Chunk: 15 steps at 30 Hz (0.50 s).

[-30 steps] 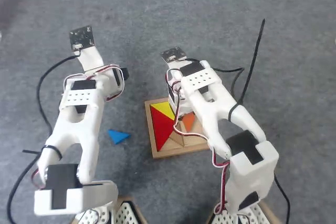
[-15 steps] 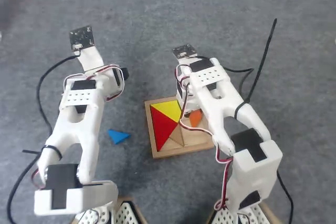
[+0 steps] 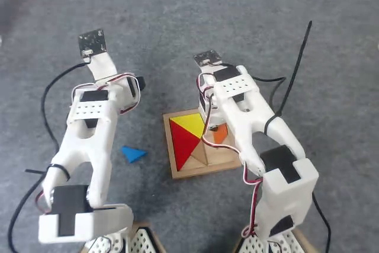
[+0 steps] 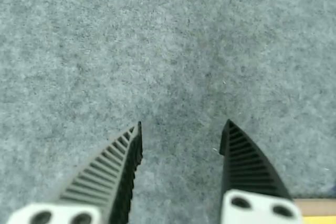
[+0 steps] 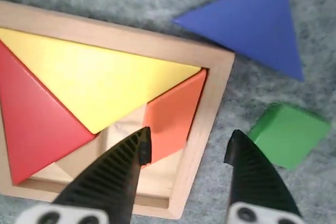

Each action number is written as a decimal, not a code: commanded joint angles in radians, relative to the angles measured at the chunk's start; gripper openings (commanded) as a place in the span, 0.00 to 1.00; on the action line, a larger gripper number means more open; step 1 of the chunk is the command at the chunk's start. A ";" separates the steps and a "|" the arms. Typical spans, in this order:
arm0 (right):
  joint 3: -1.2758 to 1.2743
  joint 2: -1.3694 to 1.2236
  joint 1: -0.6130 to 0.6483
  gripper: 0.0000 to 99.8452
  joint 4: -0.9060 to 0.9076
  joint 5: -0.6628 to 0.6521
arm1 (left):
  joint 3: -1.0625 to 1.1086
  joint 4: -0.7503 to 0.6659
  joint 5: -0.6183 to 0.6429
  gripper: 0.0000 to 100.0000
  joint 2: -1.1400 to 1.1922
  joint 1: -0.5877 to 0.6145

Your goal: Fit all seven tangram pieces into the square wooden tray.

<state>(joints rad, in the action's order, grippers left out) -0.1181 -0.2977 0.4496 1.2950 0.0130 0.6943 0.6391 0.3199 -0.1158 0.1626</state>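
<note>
Grey felt counter (image 3: 331,87), two white arms side by side. Square wooden tray (image 3: 201,173) sits mid-counter, under the right arm.

- In the tray: yellow triangle (image 3: 190,124) along the far wall, red triangle (image 3: 182,141) along the left wall, their edges touching. Orange piece (image 3: 220,135) against the right wall, touching the yellow one. Bare wood at the near side.
- Light blue triangle (image 3: 132,154) on the felt, left of the tray, beside the left arm.
- Right wrist view: dark blue triangle (image 5: 252,22) off the tray's far right corner; green square (image 5: 286,134) near the right rim (image 5: 207,124), apart from it.
- Right tool (image 5: 190,132) spread wide, holding nothing, over the tray's right wall.
- Left tool (image 4: 182,124) also spread, holding nothing, above bare felt.
</note>
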 commanded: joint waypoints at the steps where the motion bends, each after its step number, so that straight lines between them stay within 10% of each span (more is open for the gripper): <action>1: 0.031 0.019 -0.013 0.22 0.008 0.003 | -0.007 -0.015 -0.008 0.24 -0.048 -0.006; 15: 0.012 0.150 -0.018 0.22 0.045 -0.025 | -0.005 -0.015 -0.008 0.24 -0.048 -0.008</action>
<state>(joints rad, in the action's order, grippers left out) -0.1181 -0.2486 0.4465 1.3226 0.0130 0.6943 0.6391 0.3199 -0.1158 0.1626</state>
